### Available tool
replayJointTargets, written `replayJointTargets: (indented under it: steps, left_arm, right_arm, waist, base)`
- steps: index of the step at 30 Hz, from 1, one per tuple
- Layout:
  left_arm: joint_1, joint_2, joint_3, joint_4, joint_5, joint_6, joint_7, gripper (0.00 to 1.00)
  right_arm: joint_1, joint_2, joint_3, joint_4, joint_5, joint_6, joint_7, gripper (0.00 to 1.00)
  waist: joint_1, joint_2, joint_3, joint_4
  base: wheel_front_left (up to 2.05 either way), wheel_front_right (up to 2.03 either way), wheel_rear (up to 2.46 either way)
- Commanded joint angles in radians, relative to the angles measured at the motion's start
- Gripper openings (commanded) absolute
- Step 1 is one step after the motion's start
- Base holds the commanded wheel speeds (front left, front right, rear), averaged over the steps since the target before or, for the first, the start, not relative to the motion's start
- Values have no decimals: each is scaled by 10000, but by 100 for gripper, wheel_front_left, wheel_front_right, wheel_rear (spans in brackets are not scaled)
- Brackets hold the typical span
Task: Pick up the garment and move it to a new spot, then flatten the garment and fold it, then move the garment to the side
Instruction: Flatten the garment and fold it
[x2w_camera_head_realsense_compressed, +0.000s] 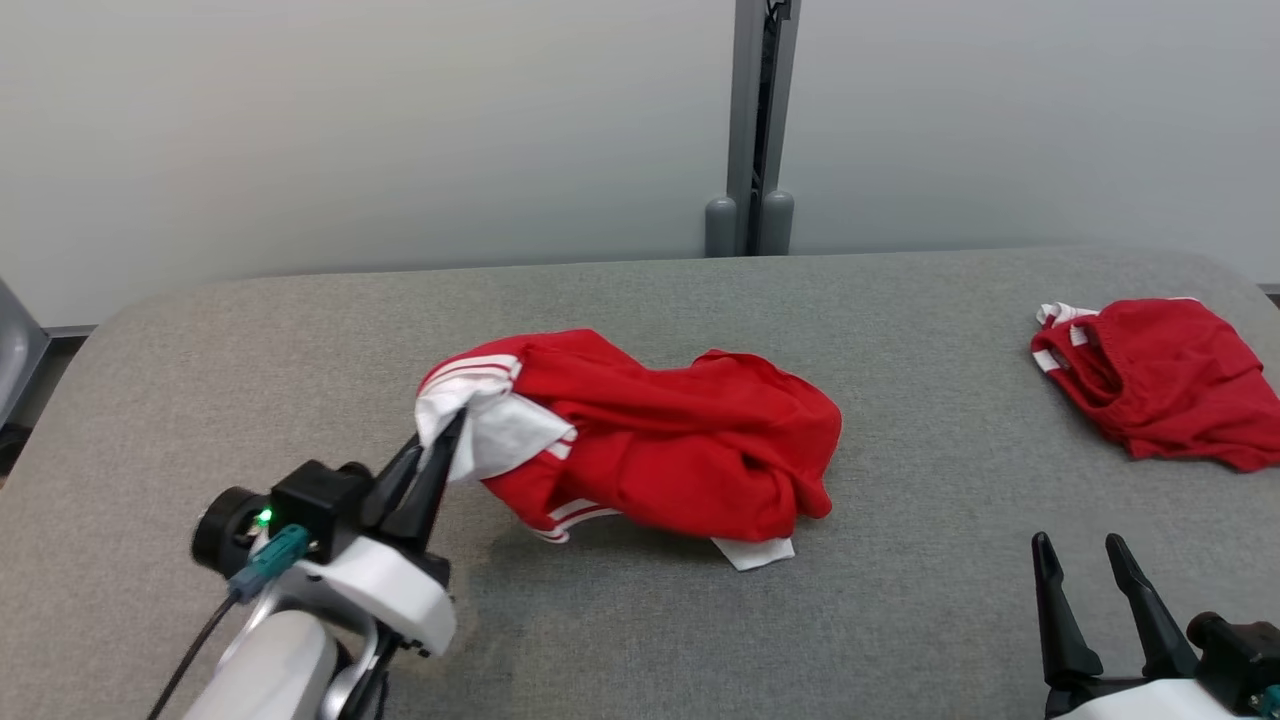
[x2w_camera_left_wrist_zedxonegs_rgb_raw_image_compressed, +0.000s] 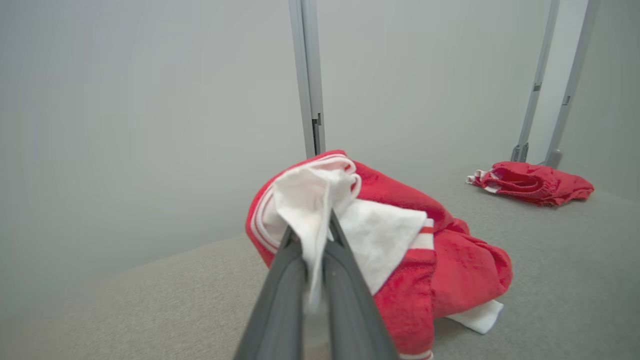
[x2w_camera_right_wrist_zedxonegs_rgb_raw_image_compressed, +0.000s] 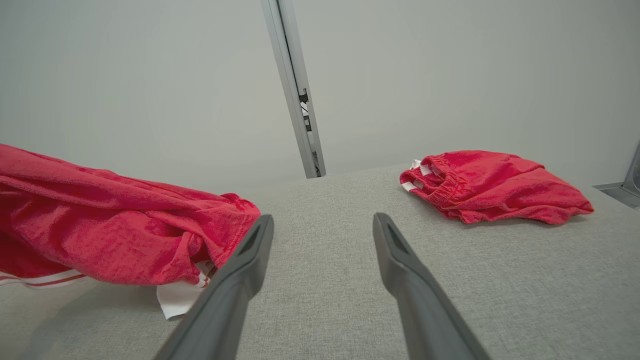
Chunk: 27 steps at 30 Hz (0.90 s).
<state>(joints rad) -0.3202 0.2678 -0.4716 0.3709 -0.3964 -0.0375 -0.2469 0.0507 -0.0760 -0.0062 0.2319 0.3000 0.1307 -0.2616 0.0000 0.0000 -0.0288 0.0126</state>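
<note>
A crumpled red garment (x2w_camera_head_realsense_compressed: 680, 440) with white trim lies in the middle of the grey table (x2w_camera_head_realsense_compressed: 700, 620). My left gripper (x2w_camera_head_realsense_compressed: 452, 425) is shut on a white fold at the garment's left end, which is lifted well off the surface. In the left wrist view the white cloth (x2w_camera_left_wrist_zedxonegs_rgb_raw_image_compressed: 310, 210) is pinched between the two dark fingers (x2w_camera_left_wrist_zedxonegs_rgb_raw_image_compressed: 280, 295). My right gripper (x2w_camera_head_realsense_compressed: 1080, 550) stands open at the lower right, apart from the garment, its fingertips (x2w_camera_right_wrist_zedxonegs_rgb_raw_image_compressed: 260, 235) well to the right of the garment's right edge (x2w_camera_right_wrist_zedxonegs_rgb_raw_image_compressed: 150, 235).
A second red garment (x2w_camera_head_realsense_compressed: 1160, 375) with white trim lies crumpled at the table's far right, also seen as a red heap (x2w_camera_right_wrist_zedxonegs_rgb_raw_image_compressed: 490, 187) in the right wrist view. A grey post (x2w_camera_head_realsense_compressed: 755, 130) stands against the pale wall behind the table.
</note>
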Motion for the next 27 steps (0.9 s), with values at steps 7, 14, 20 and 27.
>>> replayJointTargets:
  steps: [7,14,20,27]
  left_arm:
    - [1266,1119,832,-708,-373,615,250,0]
    - [2851,981,1005,-181,-1055,801,244,0]
    - [3146,414,1002,1129,-1355,584,-26,100]
    - [3035,100,2359,-567,-699,720,-183,100]
  right_arm:
    - [73,20,55,60,-47,2,-50,100]
    - [19,-95,92,203,-10,2,-50,100]
    - [18,-176,61,247,23,2,-50,100]
    - [169,-186,-137,192,-16,0,-50,100]
  waist:
    - [0,0,42,65]
    - [0,0,97,-194]
    - [0,0,-13,-220]
    - [0,0,-253,136]
  base:
    - [0,0,0]
    - [0,0,0]
    - [0,0,0]
    - [0,0,0]
